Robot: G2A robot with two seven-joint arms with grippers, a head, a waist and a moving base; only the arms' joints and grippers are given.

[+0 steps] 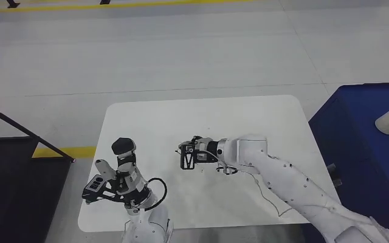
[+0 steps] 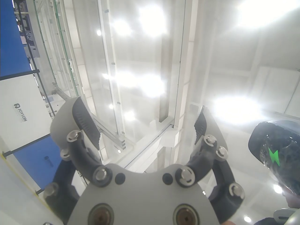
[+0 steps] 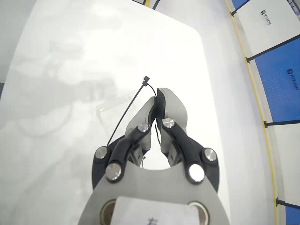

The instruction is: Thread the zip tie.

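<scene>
Over the middle of the white worktop (image 1: 255, 121), the right arm (image 1: 273, 167) extends from the front right corner, its jaws pinched together on the black zip tie (image 3: 127, 112). The left arm (image 1: 127, 182) is by the front left corner, its jaws spread wide, empty, turned up toward the ceiling. The tie's strap curves from the right jaws to its small square head (image 3: 146, 78), and a long straight length runs back beside them.
</scene>
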